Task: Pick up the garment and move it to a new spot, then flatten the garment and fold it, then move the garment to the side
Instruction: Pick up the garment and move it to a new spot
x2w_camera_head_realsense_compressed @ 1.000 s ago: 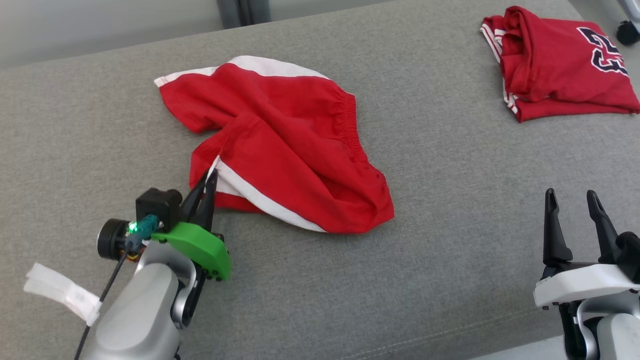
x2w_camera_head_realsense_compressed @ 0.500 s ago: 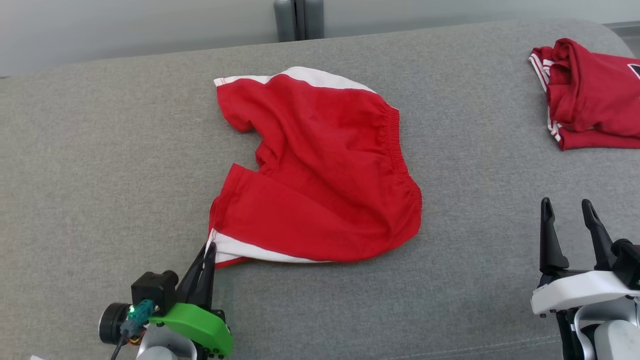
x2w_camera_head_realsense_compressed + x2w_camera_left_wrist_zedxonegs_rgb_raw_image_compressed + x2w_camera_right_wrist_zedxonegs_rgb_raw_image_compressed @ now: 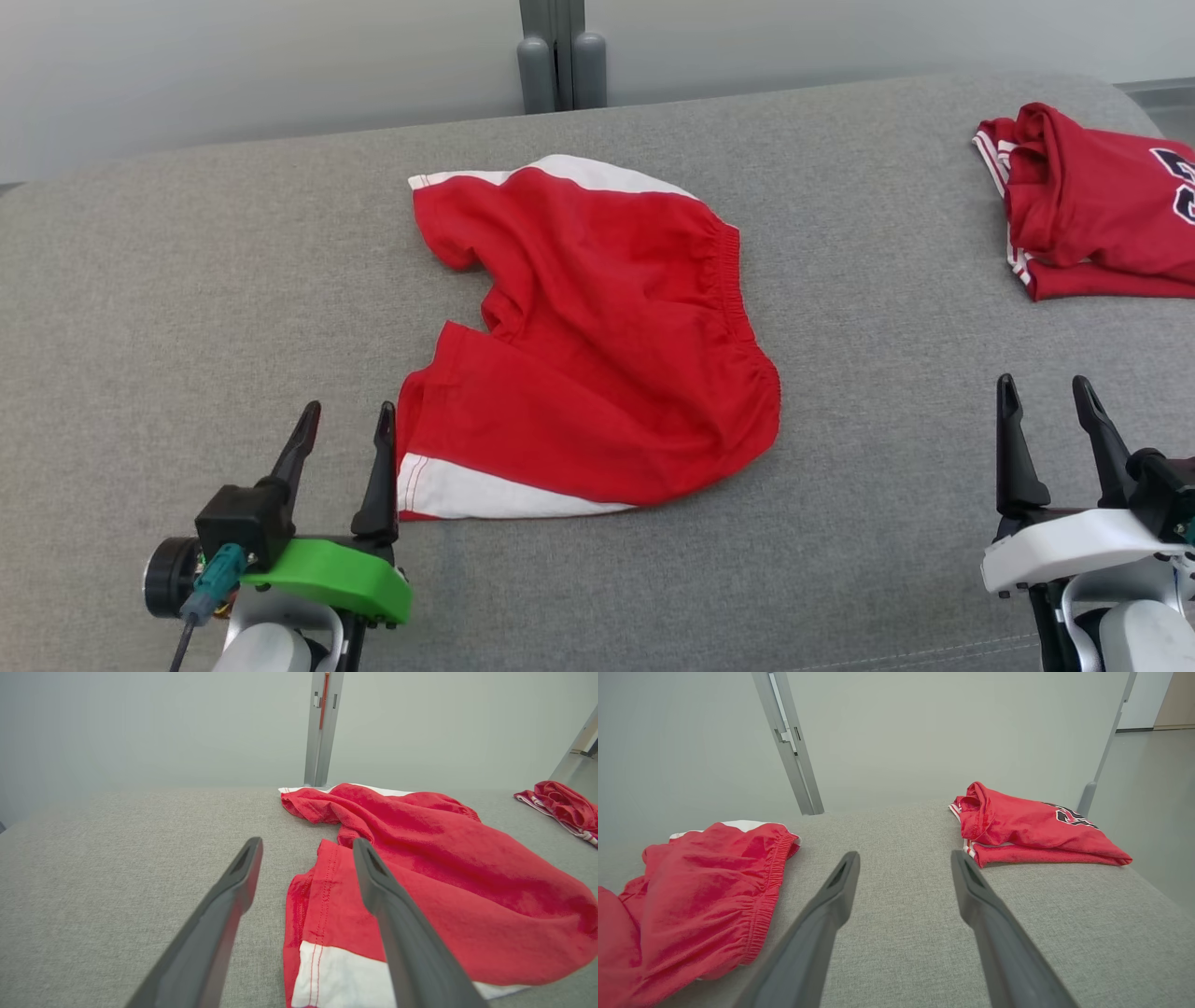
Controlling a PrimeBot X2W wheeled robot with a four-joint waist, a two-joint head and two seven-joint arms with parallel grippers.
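Head view shows the red shorts (image 3: 607,345) lying loose near the middle of the grey cushioned surface (image 3: 187,280), elastic waistband toward the robot's right and both legs toward its left; the near leg ends in a white band just beside the left gripper (image 3: 345,415), whose fingers stand wide apart and hold nothing; the inner finger sits right at that hem, though whether it touches the cloth I cannot tell; the right gripper (image 3: 1043,387) is likewise spread wide and empty, well apart from the shorts on bare fabric; a second red garment, a folded jersey (image 3: 1102,224) with dark numerals, lies at the far right and seems to be no part of this step. As to progress, my reading is that the shorts have been set in their working spot, since nothing grips them; flattening looks only partly done, for the far leg is bunched and curled at the crotch and soft creases run across the seat; the near leg lies fairly smooth; the fold has not begun, and the final move to the side remains; so most of the task is left.
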